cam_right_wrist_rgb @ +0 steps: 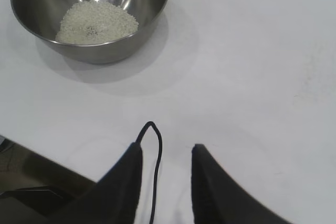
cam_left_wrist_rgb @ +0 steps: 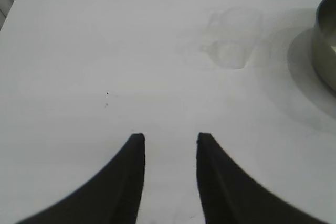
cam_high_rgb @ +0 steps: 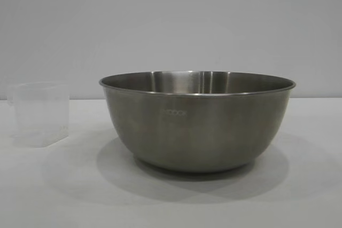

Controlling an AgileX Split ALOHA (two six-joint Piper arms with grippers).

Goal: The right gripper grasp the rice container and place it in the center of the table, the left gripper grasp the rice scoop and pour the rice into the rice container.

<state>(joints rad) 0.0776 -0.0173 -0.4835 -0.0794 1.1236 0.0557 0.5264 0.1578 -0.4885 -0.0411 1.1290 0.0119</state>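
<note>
From the left wrist, the left end effector (cam_left_wrist_rgb: pixel 170 148) hangs over bare tabletop (cam_left_wrist_rgb: pixel 79 51), fingers set narrowly apart with nothing between them. Farther ahead of it the scoop (cam_left_wrist_rgb: pixel 231 51) stands upright and apart from it, faint against the white surface, and beyond that to one side sits the edge of the bowl (cam_left_wrist_rgb: pixel 326 45).

From the right wrist, the right end effector (cam_right_wrist_rgb: pixel 167 153) is likewise narrowly open and empty, a black cable (cam_right_wrist_rgb: pixel 155 171) looping beside one finger. It is well apart from the bowl (cam_right_wrist_rgb: pixel 131 30), which holds a heap of rice (cam_right_wrist_rgb: pixel 97 22) in its bottom.

In the exterior view the bowl (cam_high_rgb: pixel 197 124) stands about mid-tabletop, the scoop (cam_high_rgb: pixel 40 113) just beside it at that view's left, not touching. Neither arm shows there.

By how things lie, the pour looks done: the rice is in the bowl and the scoop appears empty and set down, though its clear walls make that hard to confirm. The step in hand seems to be clearing away. To do that well, each arm should draw back along the line it points, lifting a little first, so no finger sweeps the light scoop, which would tip or slide at a nudge. The left arm should keep clear of the bowl's rim; the right should mind its cable against the tabletop edge.
</note>
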